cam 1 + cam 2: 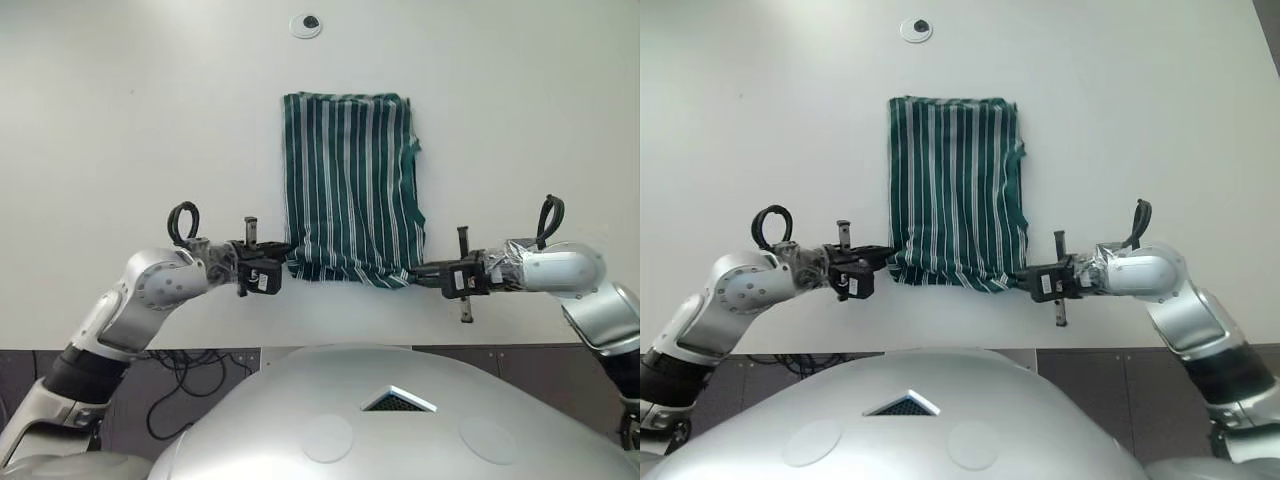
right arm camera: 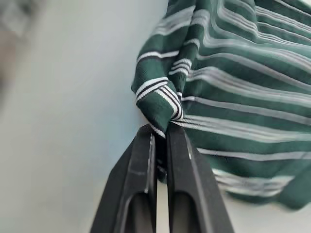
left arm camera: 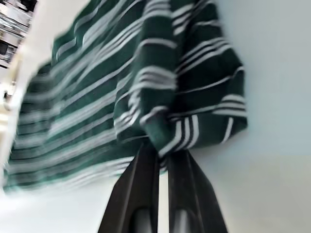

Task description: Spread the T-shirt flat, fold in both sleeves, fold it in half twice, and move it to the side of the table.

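The green T-shirt (image 1: 350,185) with thin white stripes lies on the white table as a long folded rectangle, sleeves tucked in. My left gripper (image 1: 284,255) is shut on its near left corner, and the cloth (image 3: 170,131) bunches between the black fingers. My right gripper (image 1: 415,272) is shut on the near right corner, where the striped hem (image 2: 158,92) folds over the fingertips. Both near corners are pinched slightly up from the table while the far edge lies flat.
A small round white disc with a dark centre (image 1: 306,25) sits on the table beyond the shirt. The white table (image 1: 120,130) extends wide to both sides. Its near edge (image 1: 150,345) runs just behind my arms, with dark cables below.
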Action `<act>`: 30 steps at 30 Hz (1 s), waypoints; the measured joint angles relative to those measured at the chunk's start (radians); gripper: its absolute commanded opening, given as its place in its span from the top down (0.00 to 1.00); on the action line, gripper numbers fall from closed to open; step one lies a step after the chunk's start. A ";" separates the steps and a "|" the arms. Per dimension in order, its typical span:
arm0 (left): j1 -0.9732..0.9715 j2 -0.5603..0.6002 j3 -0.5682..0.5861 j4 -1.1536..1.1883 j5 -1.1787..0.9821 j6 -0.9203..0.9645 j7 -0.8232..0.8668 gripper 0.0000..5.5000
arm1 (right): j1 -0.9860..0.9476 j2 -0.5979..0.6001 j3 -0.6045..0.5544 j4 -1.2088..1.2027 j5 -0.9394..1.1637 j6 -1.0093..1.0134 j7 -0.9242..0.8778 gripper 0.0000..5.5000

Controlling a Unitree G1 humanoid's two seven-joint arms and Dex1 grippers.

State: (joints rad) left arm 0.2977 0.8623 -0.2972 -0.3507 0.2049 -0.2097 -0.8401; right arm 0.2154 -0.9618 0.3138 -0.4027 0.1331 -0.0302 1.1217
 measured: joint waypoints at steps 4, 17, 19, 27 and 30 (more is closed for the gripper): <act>0.044 0.047 0.071 -0.136 -0.285 0.258 -0.143 1.00 | -0.051 0.001 -0.082 -0.165 0.216 0.259 0.009 0.99; -0.510 -0.250 0.116 0.166 -0.435 0.789 0.099 1.00 | -0.523 0.287 -0.069 0.302 0.141 0.475 -0.234 0.99; -0.576 -0.306 0.099 0.248 -0.419 0.803 0.129 1.00 | -0.576 0.339 -0.053 0.394 0.110 0.481 -0.269 0.99; -0.776 -0.458 0.126 0.567 -0.382 0.852 0.263 0.82 | -0.692 0.474 -0.049 0.643 0.048 0.479 -0.341 0.82; -0.781 -0.490 0.145 0.627 -0.372 0.861 0.311 0.82 | -0.716 0.510 -0.085 0.702 0.042 0.501 -0.384 0.82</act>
State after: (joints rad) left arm -0.4831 0.3720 -0.1522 0.2768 -0.1674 0.6516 -0.5289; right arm -0.5004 -0.4519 0.2292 0.2997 0.1753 0.4707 0.7375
